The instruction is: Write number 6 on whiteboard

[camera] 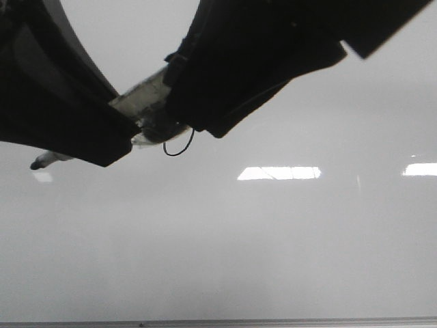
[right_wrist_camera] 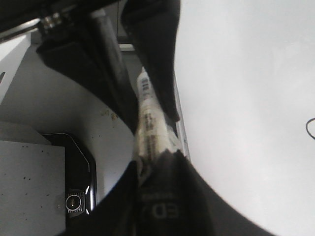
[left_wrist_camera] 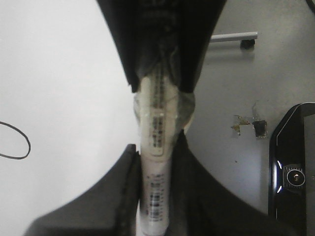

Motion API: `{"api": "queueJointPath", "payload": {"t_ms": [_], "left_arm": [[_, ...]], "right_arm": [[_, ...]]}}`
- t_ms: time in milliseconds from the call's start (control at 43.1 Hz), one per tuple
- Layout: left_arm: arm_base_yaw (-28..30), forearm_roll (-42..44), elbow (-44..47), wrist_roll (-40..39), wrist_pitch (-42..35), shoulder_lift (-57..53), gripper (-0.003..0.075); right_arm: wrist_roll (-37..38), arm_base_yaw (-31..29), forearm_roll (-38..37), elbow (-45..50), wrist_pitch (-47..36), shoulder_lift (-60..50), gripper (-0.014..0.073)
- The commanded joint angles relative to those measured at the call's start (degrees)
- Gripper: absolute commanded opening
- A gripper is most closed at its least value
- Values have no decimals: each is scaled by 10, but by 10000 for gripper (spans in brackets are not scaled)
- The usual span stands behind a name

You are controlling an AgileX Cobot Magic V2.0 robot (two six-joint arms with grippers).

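Observation:
The whiteboard (camera: 273, 239) fills the front view. A white marker (camera: 145, 99) with barcode labels is held between both grippers. My left gripper (camera: 119, 130) is shut on it, its fingers (left_wrist_camera: 123, 182) pressed to the barrel (left_wrist_camera: 156, 147). My right gripper (camera: 181, 102) is shut on the same marker (right_wrist_camera: 150, 123) from the other side. The marker's dark back end pokes out at the left, off the board. Part of the number 6 shows as a thin black arc (camera: 179, 147), an oval loop in the left wrist view (left_wrist_camera: 15, 140), and a short arc in the right wrist view (right_wrist_camera: 309, 129).
Bright light glints (camera: 278, 173) lie on the board. The board's near edge strip (camera: 205, 322) runs along the bottom. Beside the board are a black device with a lens (left_wrist_camera: 294, 174), also in the right wrist view (right_wrist_camera: 74, 199), a white bar with a caster (left_wrist_camera: 234, 37) and a grey box (right_wrist_camera: 29, 187).

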Motion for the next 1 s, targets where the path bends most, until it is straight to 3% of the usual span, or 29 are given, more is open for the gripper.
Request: {"api": "queueJointPath", "payload": {"t_ms": [0, 162, 232, 394, 534, 835, 975], "left_arm": [[-4, -9, -21, -2, -31, -7, -20], [-1, -2, -21, -2, -31, -7, -20], [-1, 5, -21, -7, -31, -8, -20], [41, 13, -8, -43, -31, -10, -20], [130, 4, 20, -77, -44, -35, -20], [417, 4, 54, -242, -39, -88, -20], [546, 4, 59, -250, -41, -75, -20]], "right_arm": [[-8, 0, 12, -20, -38, -17, 26], [-7, -1, -2, -20, -38, -18, 324], [15, -11, -7, -17, -38, -28, 407], [59, -79, -7, 26, -69, -83, 324], [94, -163, -7, 98, -108, -166, 309], [256, -371, -7, 248, -183, -357, 298], [260, -400, -1, 270, -186, -407, 132]]}}
